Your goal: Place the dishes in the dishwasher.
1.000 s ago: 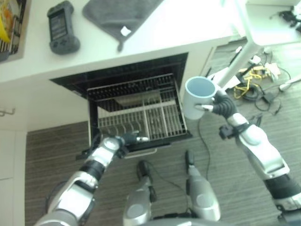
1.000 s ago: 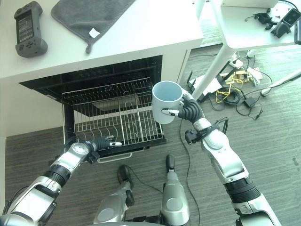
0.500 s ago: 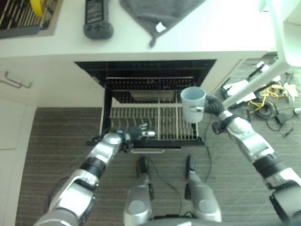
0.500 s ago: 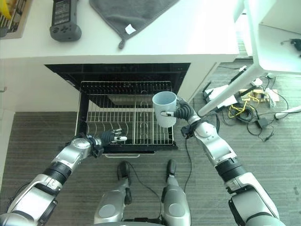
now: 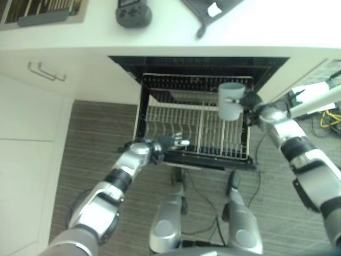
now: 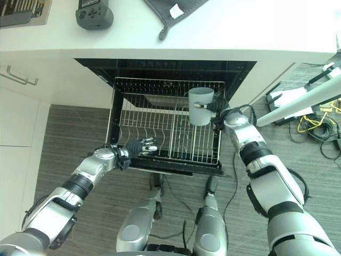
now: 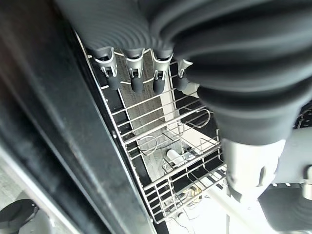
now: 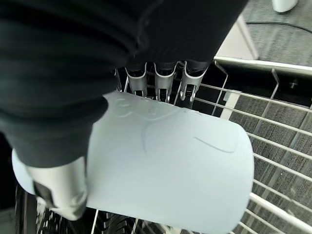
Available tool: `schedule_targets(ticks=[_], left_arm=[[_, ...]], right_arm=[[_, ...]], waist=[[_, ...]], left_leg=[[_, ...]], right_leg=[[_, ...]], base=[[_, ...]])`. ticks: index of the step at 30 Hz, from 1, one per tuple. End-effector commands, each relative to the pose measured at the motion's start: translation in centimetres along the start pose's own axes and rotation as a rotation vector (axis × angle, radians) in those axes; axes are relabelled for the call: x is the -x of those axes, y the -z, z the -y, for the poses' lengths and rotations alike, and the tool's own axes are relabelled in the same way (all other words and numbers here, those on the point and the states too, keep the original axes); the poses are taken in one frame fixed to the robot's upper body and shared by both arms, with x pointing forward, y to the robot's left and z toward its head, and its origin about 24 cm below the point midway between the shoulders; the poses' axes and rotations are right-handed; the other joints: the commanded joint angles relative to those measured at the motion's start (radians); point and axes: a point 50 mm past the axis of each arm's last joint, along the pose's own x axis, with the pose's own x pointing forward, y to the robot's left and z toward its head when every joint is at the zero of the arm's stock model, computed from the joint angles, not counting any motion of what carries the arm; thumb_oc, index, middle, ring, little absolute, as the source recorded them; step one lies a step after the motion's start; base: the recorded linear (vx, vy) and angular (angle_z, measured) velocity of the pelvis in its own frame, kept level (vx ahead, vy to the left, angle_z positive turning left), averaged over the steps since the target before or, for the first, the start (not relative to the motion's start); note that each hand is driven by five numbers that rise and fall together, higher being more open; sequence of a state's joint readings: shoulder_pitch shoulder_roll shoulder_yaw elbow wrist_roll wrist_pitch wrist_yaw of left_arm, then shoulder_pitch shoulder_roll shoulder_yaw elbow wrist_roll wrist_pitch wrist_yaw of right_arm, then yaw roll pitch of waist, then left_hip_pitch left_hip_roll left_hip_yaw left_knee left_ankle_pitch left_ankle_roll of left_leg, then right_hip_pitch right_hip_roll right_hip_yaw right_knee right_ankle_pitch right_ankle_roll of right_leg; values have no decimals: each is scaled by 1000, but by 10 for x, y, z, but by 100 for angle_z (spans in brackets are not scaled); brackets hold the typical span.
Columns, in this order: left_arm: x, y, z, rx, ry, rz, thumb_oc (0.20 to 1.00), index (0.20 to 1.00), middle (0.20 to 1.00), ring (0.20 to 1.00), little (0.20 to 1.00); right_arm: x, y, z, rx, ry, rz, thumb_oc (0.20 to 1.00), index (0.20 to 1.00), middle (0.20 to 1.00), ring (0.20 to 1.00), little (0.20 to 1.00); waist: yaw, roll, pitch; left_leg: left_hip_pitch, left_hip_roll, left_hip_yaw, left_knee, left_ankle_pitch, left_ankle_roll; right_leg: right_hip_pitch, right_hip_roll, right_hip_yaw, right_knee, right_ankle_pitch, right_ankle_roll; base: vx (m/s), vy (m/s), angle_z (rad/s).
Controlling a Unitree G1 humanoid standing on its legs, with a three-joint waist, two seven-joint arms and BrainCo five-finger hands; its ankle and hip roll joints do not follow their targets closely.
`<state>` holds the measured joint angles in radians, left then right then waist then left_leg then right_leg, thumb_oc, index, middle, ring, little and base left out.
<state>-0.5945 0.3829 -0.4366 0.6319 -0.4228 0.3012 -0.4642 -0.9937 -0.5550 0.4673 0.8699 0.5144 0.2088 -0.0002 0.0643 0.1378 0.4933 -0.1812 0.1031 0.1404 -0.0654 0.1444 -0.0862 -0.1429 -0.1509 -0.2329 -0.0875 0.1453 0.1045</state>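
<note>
Mug in right hand above rack, grey striped floor.

Both arms are built of rounded silver-grey shells broken by black bands at the joints. The left hand and right hand each wear a dark ribbed cover over back and wrist. Their fingers are silver with dark tips, and each thumb is a thicker pale-silver piece

My two head cams look straight down from just a few centimetres apart, both catching the pulled-out rack and the floor. My wrist cams sit super close, peering along each robot hand into that same rack.
</note>
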Motion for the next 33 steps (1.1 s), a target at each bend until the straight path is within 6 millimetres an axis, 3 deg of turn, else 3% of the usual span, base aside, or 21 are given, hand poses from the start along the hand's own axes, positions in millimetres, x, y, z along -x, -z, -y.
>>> schedule_targets(ticks=[1,6,12,13,14,16,28,30,33], left_arm=[[23,144,39,177,76,-485,1000,1000,1000,1000,1000],[18,138,48,177,84,-444,1000,1000,1000,1000,1000],[15,130,48,170,89,-418,1000,1000,1000,1000,1000],[15,130,46,166,87,-417,1000,1000,1000,1000,1000],[15,129,46,162,88,-414,1000,1000,1000,1000,1000],[15,129,45,155,89,-415,1000,1000,1000,1000,1000],[19,121,40,142,33,-358,1000,1000,1000,1000,1000],[19,102,39,124,12,-259,1000,1000,1000,1000,1000],[20,89,39,120,-7,-196,1000,1000,1000,1000,1000]], right_arm=[[-3,-24,13,-57,49,55,200,200,200,200,200],[-2,2,30,-90,134,-37,200,200,200,200,200],[-1,2,38,-70,187,-52,200,200,200,200,200],[-1,5,38,-71,168,-80,385,385,385,385,385],[-1,6,39,-57,155,-105,1000,1000,1000,1000,1000],[-1,6,40,-49,164,-106,1000,1000,1000,1000,1000],[5,-40,22,5,197,65,1000,1000,1000,1000,1000],[14,-45,25,14,227,120,1000,1000,1000,1000,1000],[21,-45,29,27,256,161,1000,1000,1000,1000,1000]], waist=[[31,-51,27],[24,-27,27],[16,-16,27],[16,-17,27],[16,-17,27],[17,-16,27],[-23,-37,27],[-38,-39,27],[-47,-39,27]], left_leg=[[-116,-75,-57,79,-67,18],[-137,-80,-58,75,-64,24],[-131,-83,-59,68,-65,30],[-129,-83,-58,65,-65,30],[-125,-82,-58,61,-62,30],[-118,-80,-60,56,-62,31],[-87,-75,-43,35,-68,34],[-75,-75,-35,27,-70,38],[-65,-74,-31,23,-72,40]], right_leg=[[-80,8,30,104,-111,7],[-134,6,36,136,-110,6],[-155,10,44,152,-106,8],[-157,11,45,153,-104,10],[-158,11,46,152,-101,11],[-158,12,44,155,-99,13],[-159,23,70,159,-97,17],[-150,28,79,154,-99,14],[-143,29,82,153,-100,13]], base=[[6,86,0],[2,56,-1],[-7,14,0],[-34,-7,0],[-34,-20,0],[0,0,0],[-1,14,-1],[9,49,-7],[4,13,-2]])
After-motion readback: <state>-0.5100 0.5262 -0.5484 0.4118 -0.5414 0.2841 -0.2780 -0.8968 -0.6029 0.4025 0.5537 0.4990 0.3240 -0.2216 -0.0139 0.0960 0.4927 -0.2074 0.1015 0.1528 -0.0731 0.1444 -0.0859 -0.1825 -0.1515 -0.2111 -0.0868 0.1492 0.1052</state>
